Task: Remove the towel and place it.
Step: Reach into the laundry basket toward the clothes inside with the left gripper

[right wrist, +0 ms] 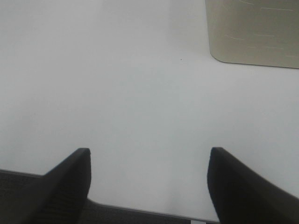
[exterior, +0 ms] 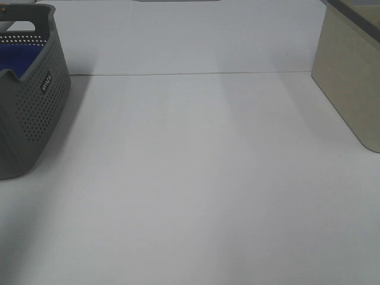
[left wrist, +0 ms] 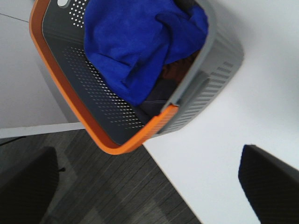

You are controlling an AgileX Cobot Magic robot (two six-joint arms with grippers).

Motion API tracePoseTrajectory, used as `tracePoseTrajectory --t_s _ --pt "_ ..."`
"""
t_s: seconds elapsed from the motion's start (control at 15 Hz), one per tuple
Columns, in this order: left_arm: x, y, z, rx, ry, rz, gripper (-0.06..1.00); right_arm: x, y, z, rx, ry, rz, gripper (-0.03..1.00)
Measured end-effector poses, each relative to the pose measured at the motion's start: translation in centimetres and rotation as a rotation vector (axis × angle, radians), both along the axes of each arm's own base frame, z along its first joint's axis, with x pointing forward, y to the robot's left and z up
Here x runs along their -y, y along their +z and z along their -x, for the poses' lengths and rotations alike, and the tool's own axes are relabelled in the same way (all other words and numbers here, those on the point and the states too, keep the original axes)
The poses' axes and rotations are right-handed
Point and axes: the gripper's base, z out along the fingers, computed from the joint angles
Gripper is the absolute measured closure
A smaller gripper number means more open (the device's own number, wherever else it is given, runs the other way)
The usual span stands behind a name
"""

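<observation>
The towel (left wrist: 135, 42) lies bunched up inside the grey perforated basket (exterior: 35, 113), which stands at the edge of the white bench (exterior: 196, 178). The left tool (left wrist: 147, 156) hangs above the basket with its fingers spread wide and nothing between them. The right tool (right wrist: 149, 151), just as wide apart and empty, is over bare bench well away from the basket, near a beige box (right wrist: 252, 32).

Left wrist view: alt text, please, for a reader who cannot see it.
A crumpled royal-blue towel lies in a grey perforated basket with an orange rim, standing on a white table by its edge. The left pincer is wide open in the foreground, holding nothing.
</observation>
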Motion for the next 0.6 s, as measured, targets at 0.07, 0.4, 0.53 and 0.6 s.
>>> tracePoseTrajectory --t_s 0.07,0.4,0.53,0.6 --pt "-0.4 0.2 -2.8 -0.038 -0.013 -0.065 -0.05 0.0 0.0 0.0 0.0 0.0 0.0 0.27" --pt "-2.2 -2.2 -16.3 -0.202 -0.008 -0.273 -0.05 0.0 0.0 0.0 0.0 0.0 0.0 0.27" --pt "-2.4 -4.1 -19.1 -0.27 -0.042 -0.306 -0.05 0.0 0.0 0.0 0.0 0.0 0.0 0.27" --pt "-2.5 -7.3 -21.5 -0.378 -0.118 -0.347 -0.05 0.0 0.0 0.0 0.0 0.0 0.0 0.27"
